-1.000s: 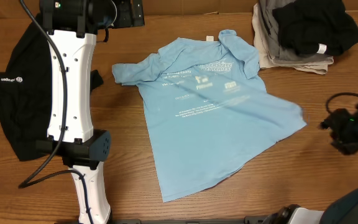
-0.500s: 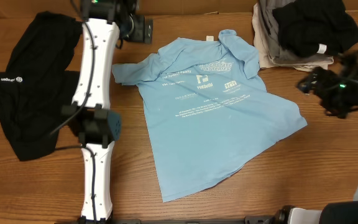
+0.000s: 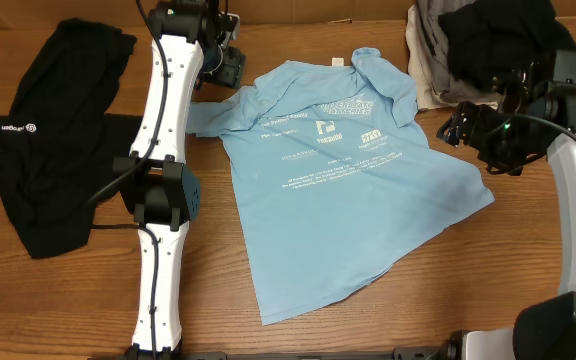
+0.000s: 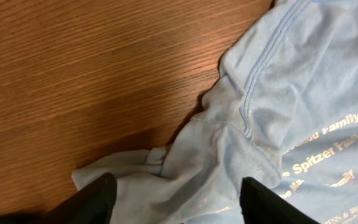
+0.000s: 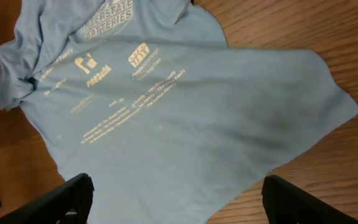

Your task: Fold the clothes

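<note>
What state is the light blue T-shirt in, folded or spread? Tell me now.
Spread, not folded: the light blue T-shirt lies flat, print up, on the table; only one sleeve is bunched.

Light blue T-shirt (image 3: 348, 210), white print; black top (image 3: 48, 170), small white logo; brown wood-grain table (image 3: 488, 290)

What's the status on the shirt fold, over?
Left gripper open, well above the crumpled sleeve. Right gripper open, empty, by the blue T-shirt. Shirt spread out, unfolded. Nothing on it; black top lies apart.
</note>
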`<act>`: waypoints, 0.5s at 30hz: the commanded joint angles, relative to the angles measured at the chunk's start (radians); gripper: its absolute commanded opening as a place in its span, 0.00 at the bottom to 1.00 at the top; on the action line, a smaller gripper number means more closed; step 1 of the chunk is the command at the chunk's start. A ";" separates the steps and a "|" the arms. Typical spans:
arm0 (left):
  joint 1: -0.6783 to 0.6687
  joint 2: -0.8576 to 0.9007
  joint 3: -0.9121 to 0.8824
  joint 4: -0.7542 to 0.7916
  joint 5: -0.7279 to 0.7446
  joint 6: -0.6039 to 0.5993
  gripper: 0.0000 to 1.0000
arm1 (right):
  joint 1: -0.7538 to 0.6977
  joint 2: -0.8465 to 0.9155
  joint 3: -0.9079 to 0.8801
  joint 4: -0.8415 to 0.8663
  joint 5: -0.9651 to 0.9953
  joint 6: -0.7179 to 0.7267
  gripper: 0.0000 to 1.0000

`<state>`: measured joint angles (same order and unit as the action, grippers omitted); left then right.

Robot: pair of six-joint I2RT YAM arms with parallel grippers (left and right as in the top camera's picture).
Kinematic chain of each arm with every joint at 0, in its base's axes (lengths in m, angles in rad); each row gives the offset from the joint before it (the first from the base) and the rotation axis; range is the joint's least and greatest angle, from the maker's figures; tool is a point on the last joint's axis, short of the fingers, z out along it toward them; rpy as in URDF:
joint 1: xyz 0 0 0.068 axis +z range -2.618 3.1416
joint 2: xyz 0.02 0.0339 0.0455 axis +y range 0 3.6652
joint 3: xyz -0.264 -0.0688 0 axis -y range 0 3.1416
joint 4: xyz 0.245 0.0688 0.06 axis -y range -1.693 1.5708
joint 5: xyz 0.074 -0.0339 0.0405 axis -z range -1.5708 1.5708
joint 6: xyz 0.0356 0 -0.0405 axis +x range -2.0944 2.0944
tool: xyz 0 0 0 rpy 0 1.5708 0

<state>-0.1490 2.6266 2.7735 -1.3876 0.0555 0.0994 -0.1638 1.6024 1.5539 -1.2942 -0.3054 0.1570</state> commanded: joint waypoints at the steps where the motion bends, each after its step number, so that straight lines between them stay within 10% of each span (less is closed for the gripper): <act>1: 0.004 0.047 0.010 -0.006 0.029 0.053 0.64 | 0.000 0.011 0.017 0.000 0.026 -0.037 0.86; 15: -0.019 0.123 0.010 -0.022 0.065 0.080 0.58 | 0.000 0.027 0.017 0.010 0.061 -0.034 0.84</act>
<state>-0.1513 2.7342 2.7735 -1.4204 0.1009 0.1616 -0.1638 1.6276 1.5539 -1.2922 -0.2546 0.1303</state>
